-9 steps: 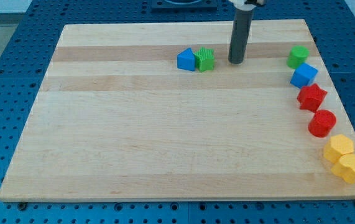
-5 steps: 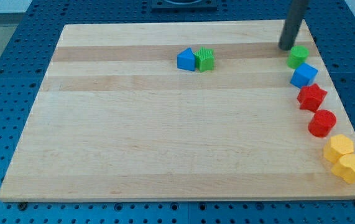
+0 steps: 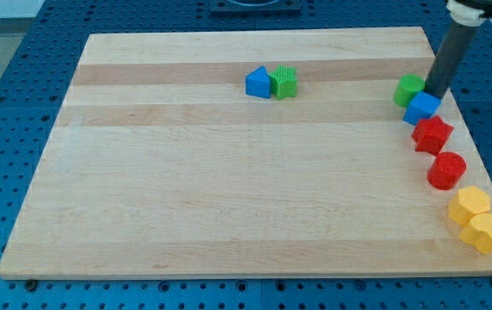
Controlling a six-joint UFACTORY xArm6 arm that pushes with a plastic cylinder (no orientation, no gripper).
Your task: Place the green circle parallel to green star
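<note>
The green circle (image 3: 408,89) sits near the board's right edge, just above and left of a blue block (image 3: 421,108). The green star (image 3: 285,82) sits at the upper middle of the board, touching a blue block (image 3: 258,83) on its left. My tip (image 3: 435,91) stands right beside the green circle, on its right side, above the right-hand blue block.
Down the board's right edge run a red star-like block (image 3: 432,134), a red round block (image 3: 446,170) and two yellow blocks (image 3: 469,205) (image 3: 486,232). The wooden board (image 3: 185,189) lies on a blue perforated table.
My tip swung from beside the green star across to the right edge, then round to the green circle's right side. The green circle has shifted slightly left and down.
</note>
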